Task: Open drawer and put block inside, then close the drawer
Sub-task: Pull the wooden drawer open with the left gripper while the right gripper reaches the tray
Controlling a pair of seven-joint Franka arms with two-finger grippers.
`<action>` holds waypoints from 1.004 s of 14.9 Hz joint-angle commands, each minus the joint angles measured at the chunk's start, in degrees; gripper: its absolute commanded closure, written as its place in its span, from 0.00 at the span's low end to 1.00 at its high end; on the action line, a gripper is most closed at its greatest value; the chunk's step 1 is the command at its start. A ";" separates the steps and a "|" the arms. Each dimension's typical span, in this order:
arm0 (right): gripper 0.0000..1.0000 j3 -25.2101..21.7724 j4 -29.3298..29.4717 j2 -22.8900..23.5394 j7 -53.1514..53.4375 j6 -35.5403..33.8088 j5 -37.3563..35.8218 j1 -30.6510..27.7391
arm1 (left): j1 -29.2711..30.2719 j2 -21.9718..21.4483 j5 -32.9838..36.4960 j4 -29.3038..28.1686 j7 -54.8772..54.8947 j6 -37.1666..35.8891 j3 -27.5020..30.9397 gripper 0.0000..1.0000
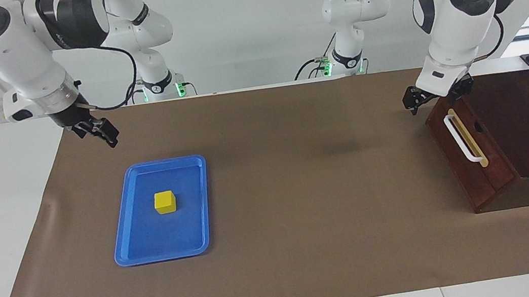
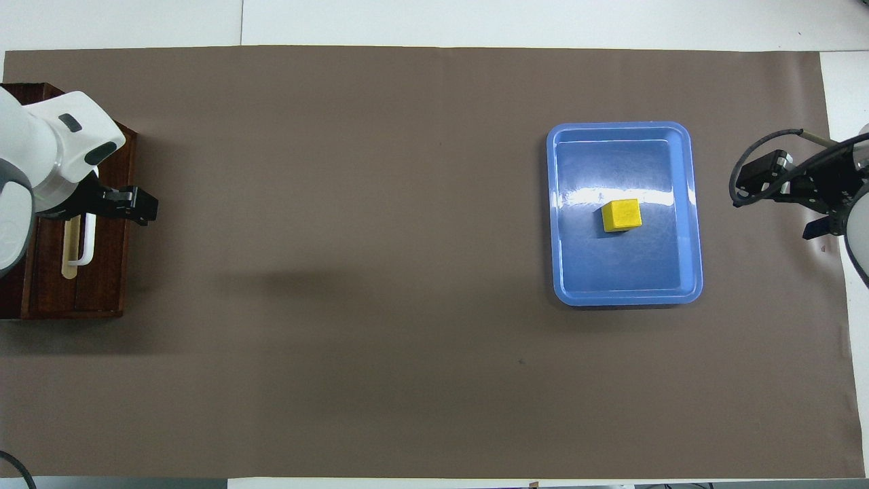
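The drawer point(image 1: 469, 152) point(image 2: 102, 272) is shut in its dark wooden cabinet at the left arm's end of the table. Its white bar handle point(image 1: 463, 140) point(image 2: 87, 248) is free. My left gripper point(image 1: 438, 94) point(image 2: 102, 205) hangs open over the mat just in front of the drawer front, higher than the handle, and holds nothing. The block point(image 1: 165, 202) point(image 2: 621, 214), a small yellow cube, sits in a blue tray point(image 1: 125, 238) point(image 2: 689, 204) toward the right arm's end. My right gripper point(image 1: 98, 133) point(image 2: 784, 202) hangs open and empty over the mat, off the tray's corner.
A brown mat point(image 1: 304, 215) covers most of the table, with bare white table around it. The cabinet's flat top point(image 1: 526, 119) reaches the table's end. A black cable point(image 2: 747, 187) loops by the right wrist.
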 commanded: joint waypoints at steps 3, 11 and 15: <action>0.03 0.00 6.70 7.73 23.38 -1.02 8.92 -2.22 | -1.61 2.71 8.30 -6.71 -2.71 11.39 1.10 0.00; 0.03 0.00 0.67 11.35 46.45 11.62 22.20 -3.90 | -0.90 3.76 10.69 -10.50 -3.42 20.64 5.06 0.00; 0.03 0.08 -2.78 12.66 45.58 12.43 25.99 -5.57 | -0.82 3.76 10.69 -13.49 -3.33 25.29 7.43 0.00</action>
